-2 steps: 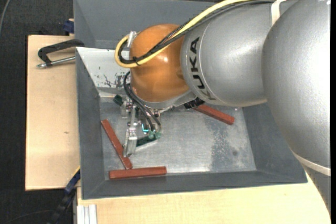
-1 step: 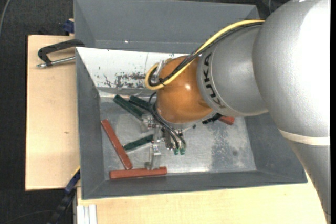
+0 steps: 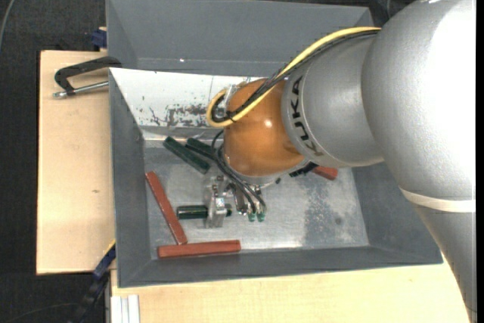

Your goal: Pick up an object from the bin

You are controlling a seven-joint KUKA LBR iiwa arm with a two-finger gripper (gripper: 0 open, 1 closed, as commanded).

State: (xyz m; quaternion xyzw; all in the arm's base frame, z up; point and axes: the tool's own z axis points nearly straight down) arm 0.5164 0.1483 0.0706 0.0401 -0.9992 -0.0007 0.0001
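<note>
Pincer (image 3: pixel 236 206) hangs low over the middle of the grey metal bin (image 3: pixel 127 193), close to its floor, under the arm's rounded orange cover (image 3: pixel 253 136). How wide it stands cannot be told from this view, and nothing can be seen gripped in it. A short dark green cylinder (image 3: pixel 192 212) lies flat just to its left, the right end meeting the pincer's metal parts; whether they touch is unclear.

Nearest the viewer, a flat red-brown stick (image 3: pixel 199 247) lies along the bin's front wall. A second red-brown stick (image 3: pixel 165 207) runs on a slant from the left part of the floor down to the first one's left end, passing just left of the green cylinder.

Farther back, two long dark green pen-like pieces (image 3: pixel 189 152) lie side by side near the rear left of the floor, partly under the orange cover. To the right of the cover, a small red-orange piece (image 3: pixel 327 173) shows beneath the arm.
</note>
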